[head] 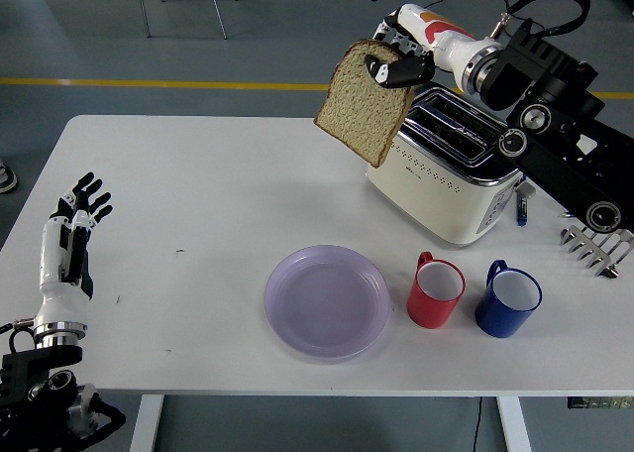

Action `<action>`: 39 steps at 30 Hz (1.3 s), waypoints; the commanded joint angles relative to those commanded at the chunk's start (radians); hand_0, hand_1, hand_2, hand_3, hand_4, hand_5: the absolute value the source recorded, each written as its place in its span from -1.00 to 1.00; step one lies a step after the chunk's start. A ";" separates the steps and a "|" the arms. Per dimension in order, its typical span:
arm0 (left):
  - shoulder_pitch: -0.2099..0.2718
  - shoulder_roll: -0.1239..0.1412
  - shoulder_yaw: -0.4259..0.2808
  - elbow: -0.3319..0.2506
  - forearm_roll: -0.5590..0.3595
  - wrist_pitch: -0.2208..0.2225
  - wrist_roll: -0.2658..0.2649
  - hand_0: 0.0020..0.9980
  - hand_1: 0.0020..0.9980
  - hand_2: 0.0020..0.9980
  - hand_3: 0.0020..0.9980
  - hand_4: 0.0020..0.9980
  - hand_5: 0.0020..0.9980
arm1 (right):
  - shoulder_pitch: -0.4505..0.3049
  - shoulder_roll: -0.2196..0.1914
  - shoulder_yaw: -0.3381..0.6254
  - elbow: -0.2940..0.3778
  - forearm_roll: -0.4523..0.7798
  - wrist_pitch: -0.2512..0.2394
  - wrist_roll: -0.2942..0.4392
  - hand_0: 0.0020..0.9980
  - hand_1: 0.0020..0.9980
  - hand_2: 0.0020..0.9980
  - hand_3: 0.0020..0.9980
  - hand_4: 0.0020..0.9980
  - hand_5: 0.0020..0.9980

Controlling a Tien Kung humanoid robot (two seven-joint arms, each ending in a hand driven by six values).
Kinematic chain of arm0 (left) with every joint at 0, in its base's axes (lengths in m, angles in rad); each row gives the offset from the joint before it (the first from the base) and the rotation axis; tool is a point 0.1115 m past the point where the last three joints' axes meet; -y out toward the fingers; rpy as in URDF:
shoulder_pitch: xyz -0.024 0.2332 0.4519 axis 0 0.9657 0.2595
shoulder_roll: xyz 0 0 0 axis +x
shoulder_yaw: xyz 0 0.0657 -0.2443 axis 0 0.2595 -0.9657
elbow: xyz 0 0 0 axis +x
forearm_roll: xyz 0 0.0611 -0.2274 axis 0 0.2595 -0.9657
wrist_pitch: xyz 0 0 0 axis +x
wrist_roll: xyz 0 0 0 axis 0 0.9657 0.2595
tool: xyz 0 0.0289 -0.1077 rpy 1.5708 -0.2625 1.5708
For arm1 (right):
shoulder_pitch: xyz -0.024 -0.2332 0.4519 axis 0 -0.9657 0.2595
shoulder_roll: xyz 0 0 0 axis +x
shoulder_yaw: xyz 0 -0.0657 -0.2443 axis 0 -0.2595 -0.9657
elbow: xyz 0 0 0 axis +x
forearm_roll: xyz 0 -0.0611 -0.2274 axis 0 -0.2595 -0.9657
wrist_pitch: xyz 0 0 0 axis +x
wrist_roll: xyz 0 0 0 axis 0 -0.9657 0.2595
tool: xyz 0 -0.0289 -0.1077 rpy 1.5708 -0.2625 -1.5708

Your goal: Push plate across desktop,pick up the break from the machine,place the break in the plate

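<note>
I see my right hand (398, 67) up in the air, its fingers pinched on the top edge of the bread slice (367, 101). The slice hangs tilted below and to the left of that hand, clear of everything, with its lower corner in front of the upper left side of the toaster (444, 174). The toaster sits directly under and a little right of the hand, cream with a chrome top, its slots open to view.

Well below the hand, toward the near edge of the worktop (198, 194), lies the purple plate (327, 300), bare and flat. Just to the plate's right stands a red mug (437, 290), and just beside that a blue mug (508, 298); the two mugs are close but I cannot tell if they touch. Both stand in front of the toaster, between it and the near edge, to the right of the straight line from bread down to plate.

Right of the toaster, under my right forearm, I see a small blue pen-like thing (522, 206) against the toaster's side and a metal rack (596, 249) at the worktop's right edge.

My left hand (74, 224) is far off at the left edge of the worktop, fingers spread and pointing away from me, holding nothing.
</note>
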 joint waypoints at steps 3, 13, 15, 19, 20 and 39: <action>0.004 -0.002 0.004 0.001 0.000 0.001 0.000 0.51 0.60 0.77 0.73 0.00 0.78 | -0.021 0.004 -0.046 0.033 0.082 0.016 0.002 -0.78 -0.64 -0.45 -0.24 -0.49 -0.86; 0.002 -0.007 0.000 -0.003 0.001 0.001 0.000 0.51 0.60 0.77 0.73 0.00 0.79 | -0.078 0.039 -0.173 0.013 0.167 0.020 0.025 -0.79 -0.65 -0.45 -0.24 -0.49 -0.86; 0.000 -0.007 0.002 -0.003 0.001 0.001 0.000 0.51 0.60 0.77 0.73 0.00 0.79 | -0.090 0.048 -0.192 -0.008 0.179 0.014 0.033 -0.79 -0.65 -0.45 -0.24 -0.49 -0.86; -0.008 -0.008 -0.003 -0.003 0.000 0.002 0.000 0.51 0.60 0.77 0.73 0.00 0.78 | -0.111 0.059 -0.218 -0.029 0.189 0.009 0.041 -0.79 -0.65 -0.45 -0.24 -0.49 -0.85; -0.007 -0.008 -0.003 -0.003 0.001 0.002 0.000 0.51 0.60 0.77 0.73 0.00 0.78 | -0.114 0.062 -0.222 -0.031 0.191 0.008 0.041 -0.79 -0.65 -0.45 -0.24 -0.49 -0.85; 0.020 -0.014 0.024 0.006 -0.004 0.005 -0.003 0.51 0.60 0.77 0.73 0.00 0.79 | -0.208 0.139 -0.390 -0.210 0.149 -0.153 0.271 -0.42 -0.31 -0.25 -0.16 -0.42 -0.79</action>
